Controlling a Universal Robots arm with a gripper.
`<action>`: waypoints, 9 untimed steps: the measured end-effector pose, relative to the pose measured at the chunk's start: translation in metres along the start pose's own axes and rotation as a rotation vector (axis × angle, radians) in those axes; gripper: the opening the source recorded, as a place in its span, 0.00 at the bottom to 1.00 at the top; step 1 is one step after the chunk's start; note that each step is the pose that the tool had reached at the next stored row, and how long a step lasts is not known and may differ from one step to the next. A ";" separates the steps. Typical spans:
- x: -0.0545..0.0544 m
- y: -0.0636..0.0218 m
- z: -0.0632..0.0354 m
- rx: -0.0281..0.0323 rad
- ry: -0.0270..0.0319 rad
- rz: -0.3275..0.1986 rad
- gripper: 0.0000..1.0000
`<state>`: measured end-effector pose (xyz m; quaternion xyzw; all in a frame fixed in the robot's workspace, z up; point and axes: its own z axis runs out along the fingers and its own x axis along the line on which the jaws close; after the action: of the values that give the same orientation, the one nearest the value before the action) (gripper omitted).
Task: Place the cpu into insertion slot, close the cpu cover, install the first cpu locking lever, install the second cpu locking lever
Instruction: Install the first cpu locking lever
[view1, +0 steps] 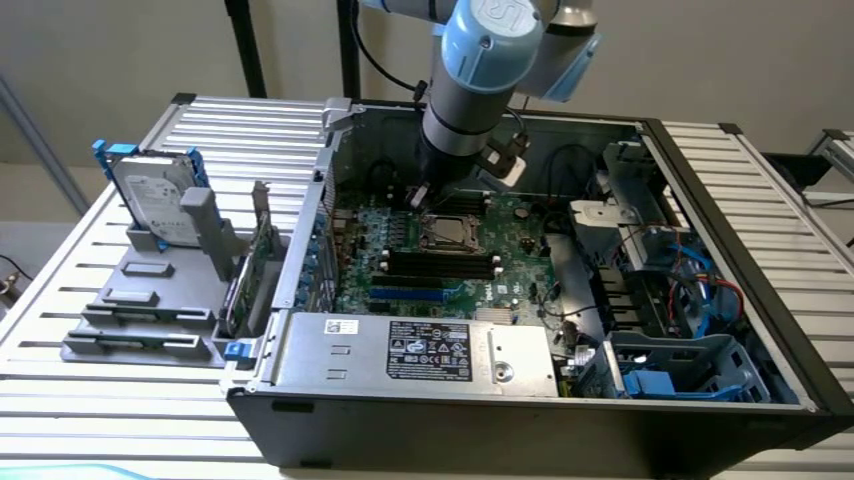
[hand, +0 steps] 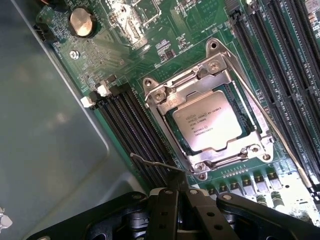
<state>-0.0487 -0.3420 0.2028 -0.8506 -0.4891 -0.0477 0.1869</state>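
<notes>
The cpu (hand: 207, 125), a pale square chip with printed text, lies flat in the insertion slot (view1: 451, 232) on the green motherboard. The silvery cpu cover (hand: 220, 75) is down around it, framing the chip. One thin locking lever (hand: 270, 132) runs along the socket's side next to the memory slots. A second thin lever (hand: 155, 163) sticks out free from the socket's corner, just in front of my gripper (hand: 176, 196). The black fingers are shut with nothing between them. Whether they touch that lever I cannot tell. In the exterior view my gripper (view1: 423, 197) hangs just behind the socket.
Long black memory slots (hand: 135, 130) flank the socket on both sides. A coin battery (hand: 82, 22) sits further off. The grey case wall (hand: 45, 140) is close by. A power supply (view1: 414, 350) lies at the case front, and a hard drive (view1: 154, 195) stands outside on the exterior view's left.
</notes>
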 end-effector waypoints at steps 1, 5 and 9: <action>0.000 0.0000 0.0003 0.0000 0.0000 0.000 0.11; 0.001 0.0017 0.0008 -0.0006 -0.0011 0.000 0.11; 0.003 0.0038 0.0012 -0.0023 -0.0041 0.001 0.11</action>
<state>-0.0442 -0.3413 0.2013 -0.8511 -0.4892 -0.0464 0.1850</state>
